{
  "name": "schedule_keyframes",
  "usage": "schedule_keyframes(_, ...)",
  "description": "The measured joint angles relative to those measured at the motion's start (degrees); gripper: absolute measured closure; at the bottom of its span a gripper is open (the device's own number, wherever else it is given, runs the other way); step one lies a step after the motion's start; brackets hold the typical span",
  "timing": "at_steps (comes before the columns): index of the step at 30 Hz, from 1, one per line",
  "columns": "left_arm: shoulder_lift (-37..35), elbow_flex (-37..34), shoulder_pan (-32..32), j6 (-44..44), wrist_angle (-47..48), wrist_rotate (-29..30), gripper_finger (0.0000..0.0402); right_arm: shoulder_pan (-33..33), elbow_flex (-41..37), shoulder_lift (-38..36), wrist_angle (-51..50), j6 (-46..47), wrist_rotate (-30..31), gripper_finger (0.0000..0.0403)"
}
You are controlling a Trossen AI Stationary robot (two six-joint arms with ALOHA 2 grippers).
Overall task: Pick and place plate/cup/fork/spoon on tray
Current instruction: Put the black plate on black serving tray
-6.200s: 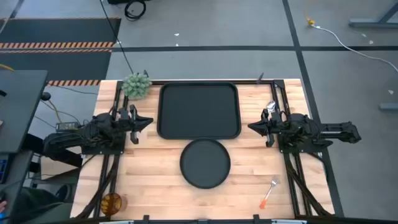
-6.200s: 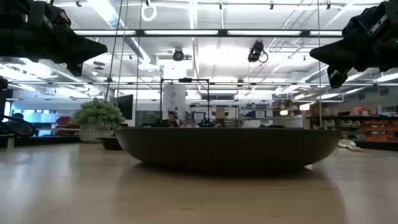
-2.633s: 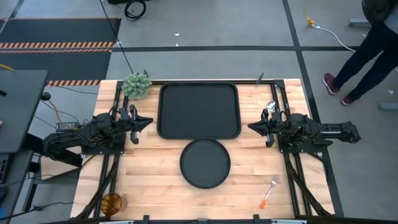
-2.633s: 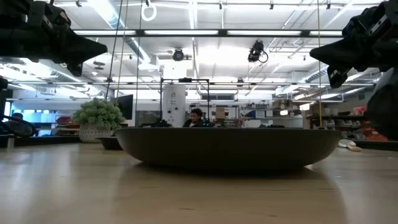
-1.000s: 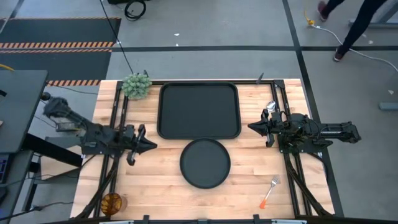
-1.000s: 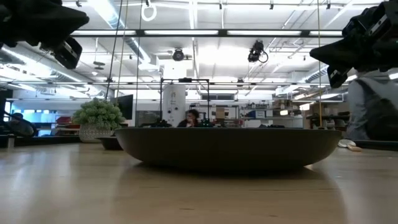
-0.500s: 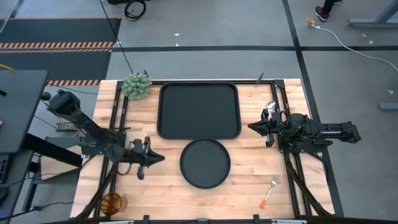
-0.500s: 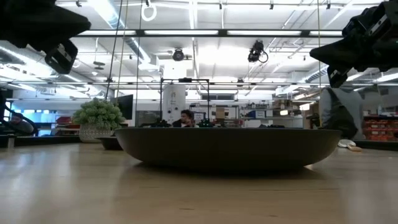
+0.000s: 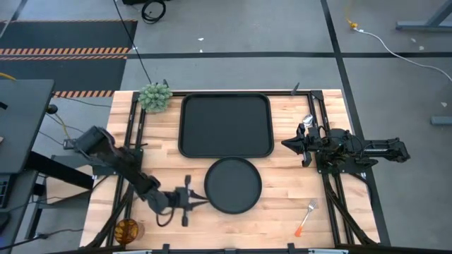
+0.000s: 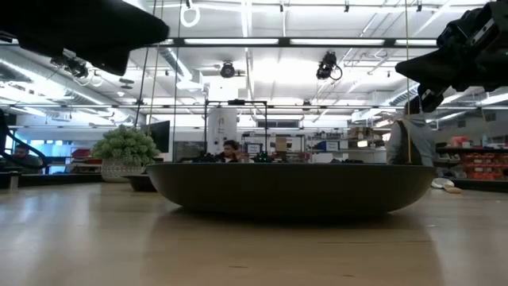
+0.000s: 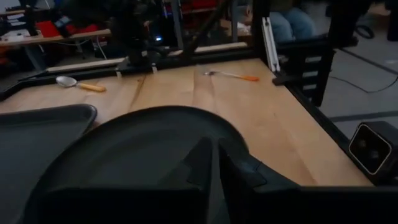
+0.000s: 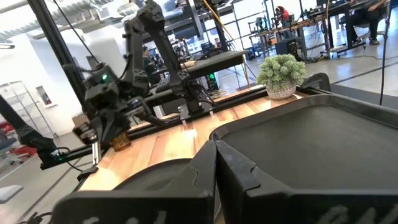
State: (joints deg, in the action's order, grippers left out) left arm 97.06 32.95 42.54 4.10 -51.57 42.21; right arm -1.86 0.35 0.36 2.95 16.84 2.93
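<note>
The round black plate (image 9: 233, 185) lies flat on the table near its middle, in front of the large black tray (image 9: 226, 125). My left gripper (image 9: 205, 202) is shut and hangs above the table just left of the plate's rim, pointing toward the table's right edge. In the left wrist view its fingers (image 11: 211, 158) point over the plate (image 11: 143, 137). The amber cup (image 9: 127, 229) stands at the near left corner. The fork (image 9: 306, 217) lies at the near right. The spoon (image 9: 308, 121) lies by my right gripper (image 9: 284, 144), which is shut and waits right of the tray.
A green plant ball (image 9: 155, 96) sits at the far left corner beside the tray. Black frame rails run along the table's left (image 9: 134, 134) and right (image 9: 332, 190) sides. In the low view the plate (image 10: 290, 189) fills the middle, and people show in the room behind.
My left gripper has swung from beside the tray's left side toward the table's near edge and right, up to the plate's left rim, staying shut. A person beyond the table's far right has walked out of the high view.
</note>
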Motion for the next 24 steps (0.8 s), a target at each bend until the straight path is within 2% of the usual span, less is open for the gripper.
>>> schedule_keyframes(3, 3.5, 3.5, -0.1, 0.0, 1.1, -0.8, 0.0334, 0.0, 0.0, 0.0, 0.0, 0.0, 0.0, 0.0387)
schedule_keyframes(8, 8.5, 10.1, -1.5, -0.2, 3.4, -5.5, 0.0258, 0.0, 0.0, 0.0, 0.4, 0.0, 0.0, 0.0387)
schedule_keyframes(16, 14.9, 26.5, -5.5, 1.4, 30.9, -8.9, 0.0131, 0.0, 0.0, 0.0, 0.5, 0.0, 0.0, 0.0387)
schedule_keyframes(20, 18.2, 34.6, -7.3, 3.1, 42.2, -10.8, 0.0110, 0.0, 0.0, 0.0, 0.9, 0.0, 0.0, 0.0387)
schedule_keyframes(24, 20.9, 39.0, -8.9, 4.4, 45.7, -12.8, 0.0114, 0.0, 0.0, 0.0, 1.1, 0.0, 0.0, 0.0387)
